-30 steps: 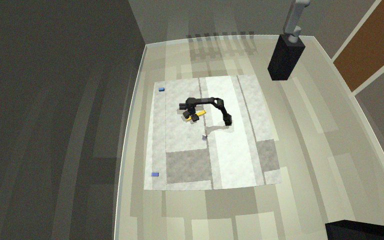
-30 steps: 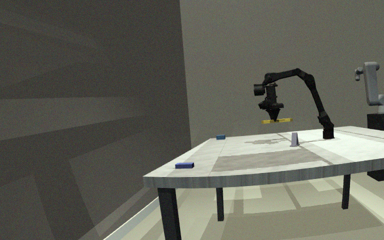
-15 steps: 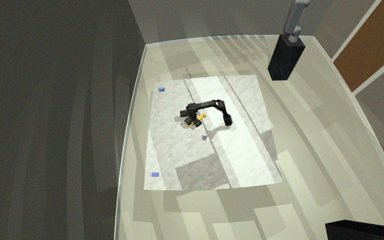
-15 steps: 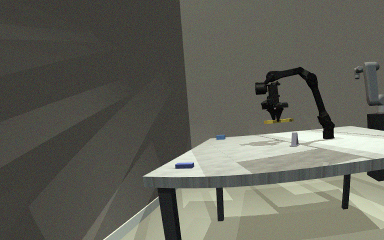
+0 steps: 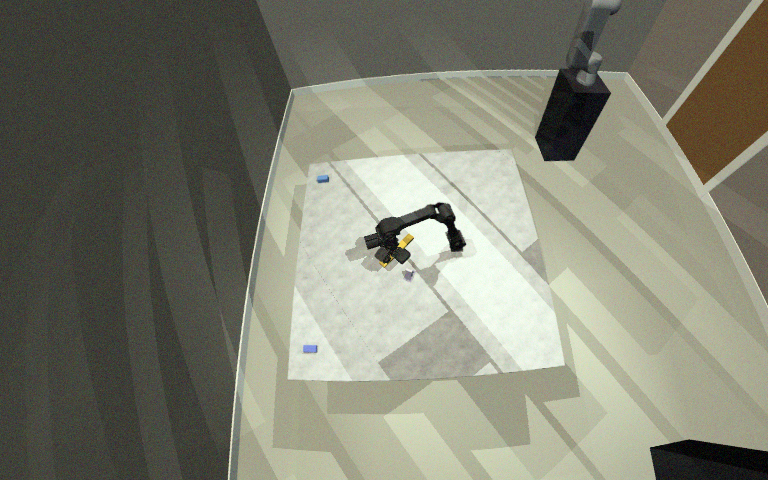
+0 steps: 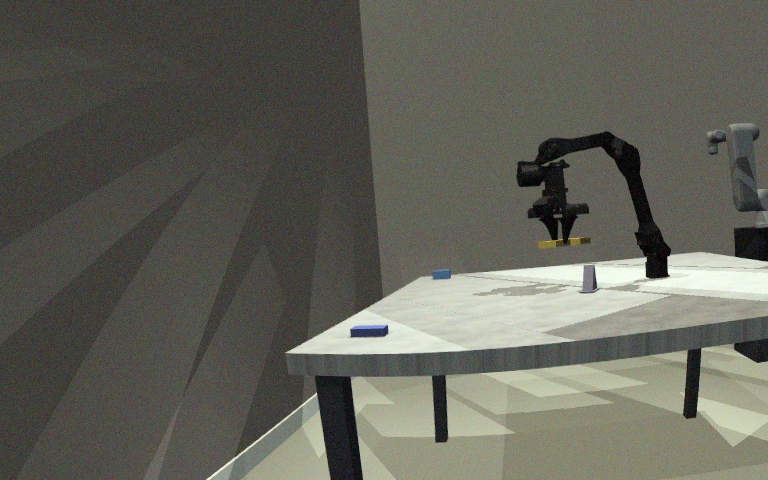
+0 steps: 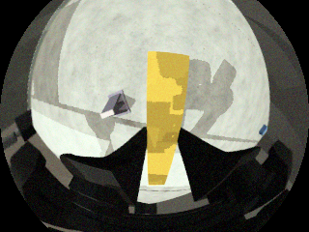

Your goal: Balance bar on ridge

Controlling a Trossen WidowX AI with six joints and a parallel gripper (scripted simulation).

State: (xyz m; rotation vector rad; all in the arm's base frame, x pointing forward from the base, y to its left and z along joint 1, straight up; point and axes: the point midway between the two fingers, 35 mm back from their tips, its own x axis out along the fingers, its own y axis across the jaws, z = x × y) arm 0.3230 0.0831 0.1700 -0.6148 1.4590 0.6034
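The yellow bar (image 5: 406, 241) (image 6: 578, 241) (image 7: 165, 92) is held up in the air, well above the table, and looks about level in the exterior view. My gripper (image 6: 560, 241) (image 7: 162, 130) is shut on it near its middle, with one finger on each long side. The small grey-purple ridge (image 5: 408, 275) (image 6: 589, 278) (image 7: 116, 104) stands upright on the table (image 5: 339, 294) (image 6: 481, 316), apart from the bar. In the wrist view it lies left of the bar. The bar is higher than the ridge top and not over it.
A light blue block (image 5: 322, 178) (image 6: 441, 274) (image 7: 263, 130) lies near the table's far left corner. A darker blue block (image 5: 309, 349) (image 6: 369, 331) lies near its near left corner. Another grey arm (image 5: 583, 48) (image 6: 743, 166) stands on a black pedestal beyond the table.
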